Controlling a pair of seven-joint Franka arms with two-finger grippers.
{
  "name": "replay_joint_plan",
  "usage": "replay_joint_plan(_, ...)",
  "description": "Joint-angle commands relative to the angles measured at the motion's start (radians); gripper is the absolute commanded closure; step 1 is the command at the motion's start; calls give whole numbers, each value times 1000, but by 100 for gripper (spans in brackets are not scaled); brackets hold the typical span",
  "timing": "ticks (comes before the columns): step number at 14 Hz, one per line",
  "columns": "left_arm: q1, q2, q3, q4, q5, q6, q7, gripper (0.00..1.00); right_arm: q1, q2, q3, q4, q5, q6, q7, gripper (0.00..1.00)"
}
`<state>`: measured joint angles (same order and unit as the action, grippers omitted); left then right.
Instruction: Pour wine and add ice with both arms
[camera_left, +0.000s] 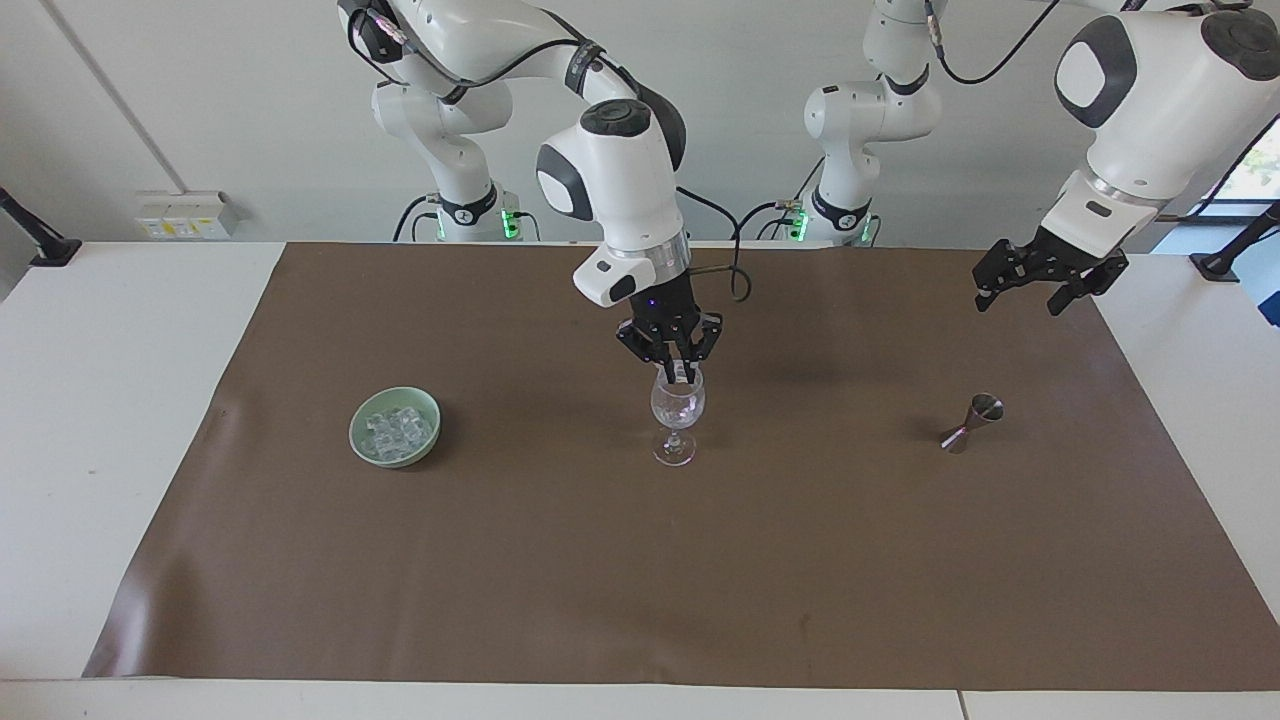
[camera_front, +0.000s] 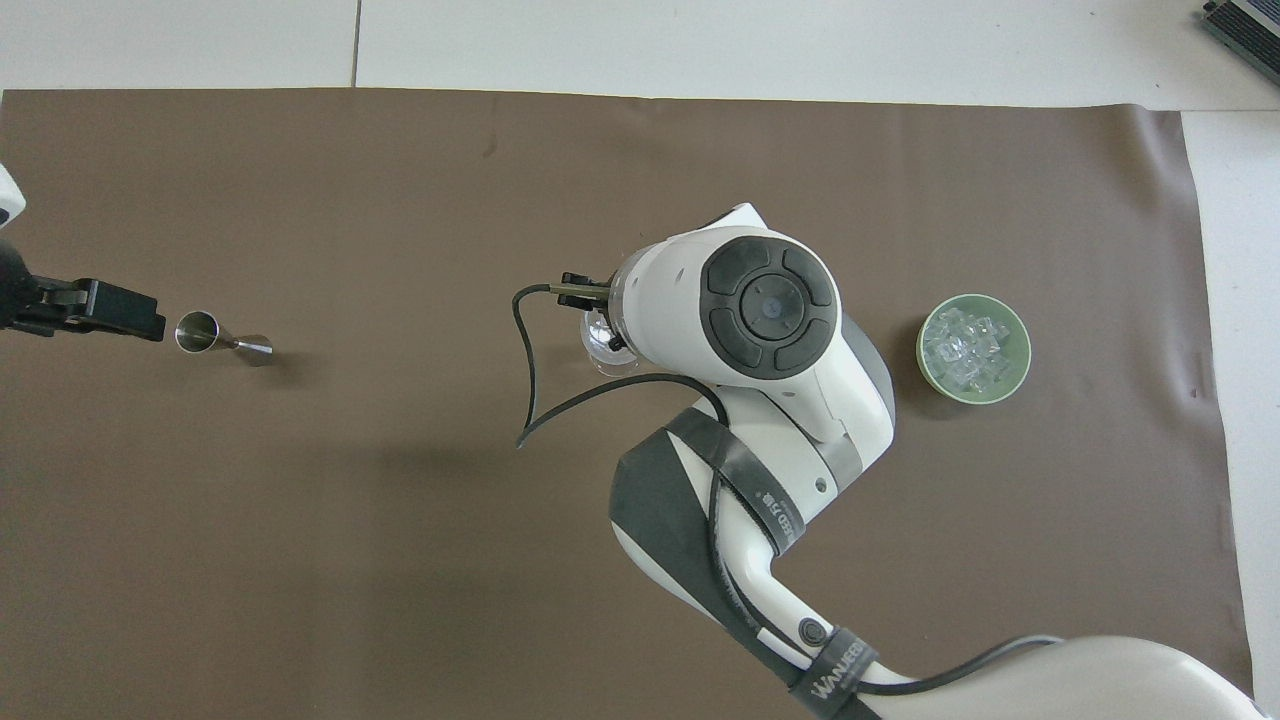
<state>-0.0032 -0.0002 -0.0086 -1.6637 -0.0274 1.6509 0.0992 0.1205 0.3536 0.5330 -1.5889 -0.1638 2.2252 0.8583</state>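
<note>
A clear wine glass (camera_left: 678, 408) (camera_front: 598, 345) stands upright mid-mat, with a faint purplish tint low in its bowl. My right gripper (camera_left: 678, 374) points down at a slight tilt, its tips at the glass's mouth, shut on a small whitish ice cube. In the overhead view the right arm's wrist hides that gripper and most of the glass. The rest of the ice (camera_left: 395, 428) (camera_front: 970, 345) is heaped in a pale green bowl (camera_left: 353, 433) (camera_front: 925, 365) toward the right arm's end. My left gripper (camera_left: 1018, 298) (camera_front: 140, 318) hangs open in the air, over the mat by a steel jigger (camera_left: 970, 422) (camera_front: 215, 338).
A brown mat (camera_left: 640, 580) (camera_front: 300, 520) covers most of the white table (camera_left: 110, 400). A black cable (camera_front: 530, 380) loops off the right arm's wrist beside the glass. The jigger stands upright on the mat toward the left arm's end.
</note>
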Motion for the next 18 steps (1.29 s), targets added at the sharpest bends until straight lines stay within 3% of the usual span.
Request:
replay_joint_plan(1, -8, -27, 5, -28, 4, -8, 1, 0, -10, 4, 13, -5, -25, 24, 18, 31)
replay_joint_plan(2, -8, -27, 5, -28, 3, -8, 1, 0, -10, 4, 13, -2, -25, 25, 18, 10)
replay_joint_plan(3, -8, -27, 4, -28, 3, -6, 2, 0, -10, 5, 12, 0, -26, 25, 18, 0)
replay_joint_plan(8, -6, -27, 5, -28, 3, -2, 4, 0, -30, -4, 1, 26, -88, 10, 7, 0)
replay_joint_plan(11, -8, -26, 5, -28, 4, -2, 13, 0, -48, -39, -63, 33, -94, -8, -13, 0)
replay_joint_plan(15, -9, -24, 4, -28, 3, 12, 13, 0, -50, -116, -165, 33, -74, -132, -90, 0)
replay_joint_plan(18, -14, -24, 5, -28, 4, 7, 13, 0, -90, -174, -197, 33, -31, -218, -142, 0)
